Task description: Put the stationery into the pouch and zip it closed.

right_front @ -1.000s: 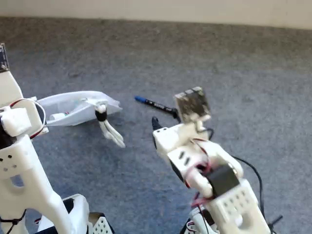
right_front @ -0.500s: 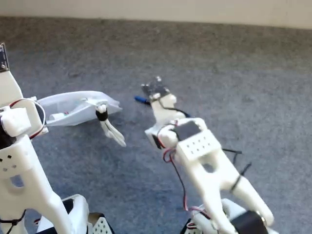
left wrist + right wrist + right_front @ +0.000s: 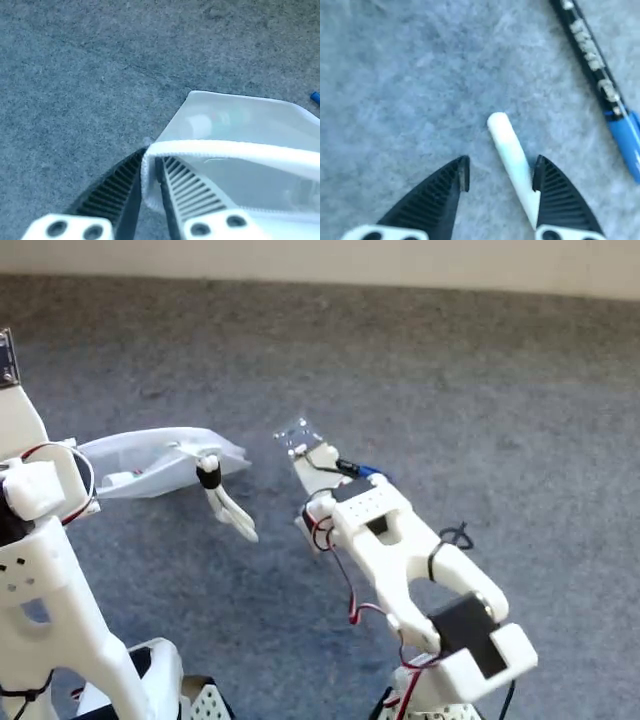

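Claw status: left claw (image 3: 150, 161) pinching pouch (image 3: 240, 125) rim; right claw (image 3: 502, 171) spread around white stick (image 3: 507, 141), black pen (image 3: 592, 56) lying nearby.

high: above, looking down, far | wrists: close, facing grey surface (image 3: 500, 390) | high+left wrist share pouch (image 3: 240, 125)

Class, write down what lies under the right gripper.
A white stick lies between the fingers of the open right gripper, with a blue-capped pen beside it. The gripper covers one end of the stick.
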You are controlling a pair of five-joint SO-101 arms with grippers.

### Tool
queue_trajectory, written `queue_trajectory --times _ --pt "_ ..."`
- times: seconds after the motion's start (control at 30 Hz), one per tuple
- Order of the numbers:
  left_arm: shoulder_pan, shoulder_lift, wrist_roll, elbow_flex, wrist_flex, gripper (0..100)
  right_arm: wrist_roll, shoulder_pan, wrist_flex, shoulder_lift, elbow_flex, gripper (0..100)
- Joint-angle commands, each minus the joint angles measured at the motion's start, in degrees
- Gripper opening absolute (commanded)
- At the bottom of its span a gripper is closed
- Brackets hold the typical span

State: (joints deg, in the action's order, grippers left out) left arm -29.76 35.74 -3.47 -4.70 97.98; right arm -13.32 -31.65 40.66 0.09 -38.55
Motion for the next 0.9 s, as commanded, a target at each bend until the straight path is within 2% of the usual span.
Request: queue_trajectory --times 0.0,0.1,0.2,0.37,0.5,0.87 --pt "-1.2 -0.1 -0.7 -1.2 0.1 0 -1.1 1.0 -1.4 3.2 3.2 19.0" --pt "-1.2 -0.1 -0.7 -1.3 0.1 0 -1.1 2.2 -1.1 7.0 5.6 19.0" --pt "-1.2 -0.1 -0.7 -1.3 0.1 0 -0.9 2.8 4.1 9.1 9.2 16.8" --pt "-1.2 -0.1 -0.7 -1.3 0.1 0 -1.1 2.9 10.2 12.8 16.0 0.0" --pt "-1.0 -0.1 -0.7 -1.2 0.1 0 -1.1 2.9 14.4 13.4 19.6 0.4" --pt "-0.9 -0.1 -0.7 -1.3 0.1 0 -1.0 2.9 34.9 13.3 32.4 0.5"
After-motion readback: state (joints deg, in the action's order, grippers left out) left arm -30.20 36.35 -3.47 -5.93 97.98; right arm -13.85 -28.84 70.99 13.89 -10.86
